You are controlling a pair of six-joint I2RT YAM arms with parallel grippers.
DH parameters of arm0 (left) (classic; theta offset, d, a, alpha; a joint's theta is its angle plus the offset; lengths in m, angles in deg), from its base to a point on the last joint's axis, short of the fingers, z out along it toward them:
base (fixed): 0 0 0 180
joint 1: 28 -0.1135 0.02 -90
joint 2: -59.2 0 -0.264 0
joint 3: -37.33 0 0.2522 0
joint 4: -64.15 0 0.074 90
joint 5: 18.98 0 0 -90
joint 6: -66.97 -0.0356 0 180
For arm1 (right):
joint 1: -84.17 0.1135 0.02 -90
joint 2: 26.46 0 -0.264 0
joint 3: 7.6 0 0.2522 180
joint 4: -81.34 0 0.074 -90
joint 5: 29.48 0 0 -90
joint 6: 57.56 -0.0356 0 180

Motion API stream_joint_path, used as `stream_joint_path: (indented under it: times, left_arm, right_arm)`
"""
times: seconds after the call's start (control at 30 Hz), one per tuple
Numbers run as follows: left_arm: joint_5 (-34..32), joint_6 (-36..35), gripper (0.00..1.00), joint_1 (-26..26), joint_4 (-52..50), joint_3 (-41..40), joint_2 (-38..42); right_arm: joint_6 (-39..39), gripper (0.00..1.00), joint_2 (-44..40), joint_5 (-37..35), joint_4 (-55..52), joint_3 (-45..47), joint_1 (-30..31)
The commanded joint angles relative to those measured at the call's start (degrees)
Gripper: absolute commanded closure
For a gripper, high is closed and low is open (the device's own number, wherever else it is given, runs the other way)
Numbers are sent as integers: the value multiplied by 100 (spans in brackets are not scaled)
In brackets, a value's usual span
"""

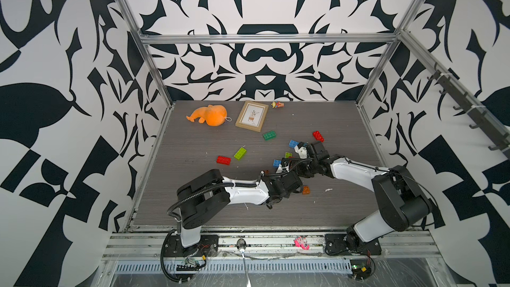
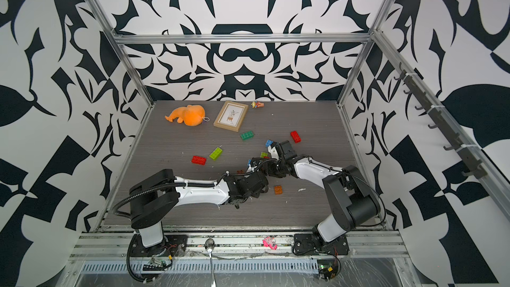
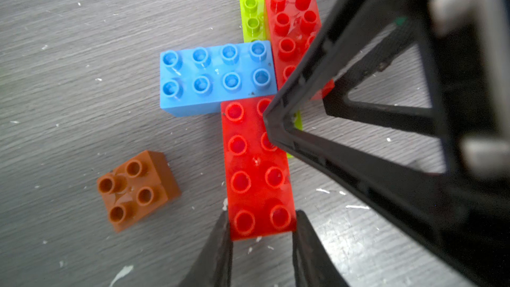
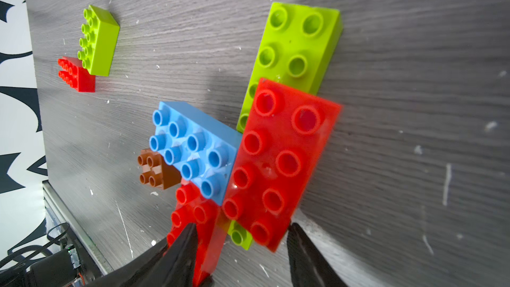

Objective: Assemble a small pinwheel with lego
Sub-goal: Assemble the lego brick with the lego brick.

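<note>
1. Red bricks, four: two in the cluster at mid-table, and two loose ones, one (image 1: 223, 160) toward the left and one (image 1: 318, 136) toward the far right
2. Lime bricks, two: the bottom lime brick (image 4: 300, 42) lies under the cluster, and a loose lime brick (image 1: 240, 153) sits just beside the left loose red
3. Blue bricks, two: the cluster's blue brick (image 3: 218, 75), and a spare blue brick (image 1: 293, 143) just beyond the right wrist
4. One dark green brick (image 1: 269, 135) lies near the picture frame (image 1: 252, 116)
5. Brown squares, two: one (image 3: 138, 191) near the cluster but apart from it, and one (image 1: 306, 189) by the left forearm
6. The left gripper (image 3: 263, 216) is clamped on the short end of the held red brick (image 3: 256, 167), a finger pressed to each side; that brick overlaps the bottom lime brick
7. The right gripper (image 4: 242, 225) has its jaws apart, straddling the end of the second red brick (image 4: 281, 155), which is blurred; it seems not to be pinched
8. Whether the blue brick is pressed on or only butted against the reds I cannot tell
9. Room is tight at the cluster: the right gripper's finger frame crosses over the held red brick
10. The table (image 1: 193, 183) is open on the near left, and all its edges are well apart from the cluster
11. An orange plush toy (image 1: 211, 115) and a small figure (image 1: 277, 104) lie along the far edge
</note>
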Motion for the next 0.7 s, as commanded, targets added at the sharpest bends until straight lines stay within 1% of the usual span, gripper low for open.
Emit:
stream_joint_path:
  times: [0.0, 0.13, 0.23, 0.43, 0.57, 0.67]
  left_arm:
    - [22, 0, 80, -63, -233, 156, -123]
    - [61, -28, 80, -104, -250, 178, -158]
    - [60, -53, 79, -125, -268, 196, -162]
    - [101, -70, 76, -163, -267, 198, -123]
    - [123, -92, 75, -156, -277, 209, -74]
    - [124, -98, 74, -159, -308, 213, -64]
  right_arm:
    - [124, 46, 46, -651, -446, 85, -26]
    - [126, 47, 110, -727, -468, 95, -31]
    - [135, 50, 175, -720, -481, 73, -35]
    - [110, 50, 134, -554, -420, 90, -44]
    - [72, 48, 60, -481, -385, 129, -72]
    - [56, 43, 45, -474, -385, 139, -96]
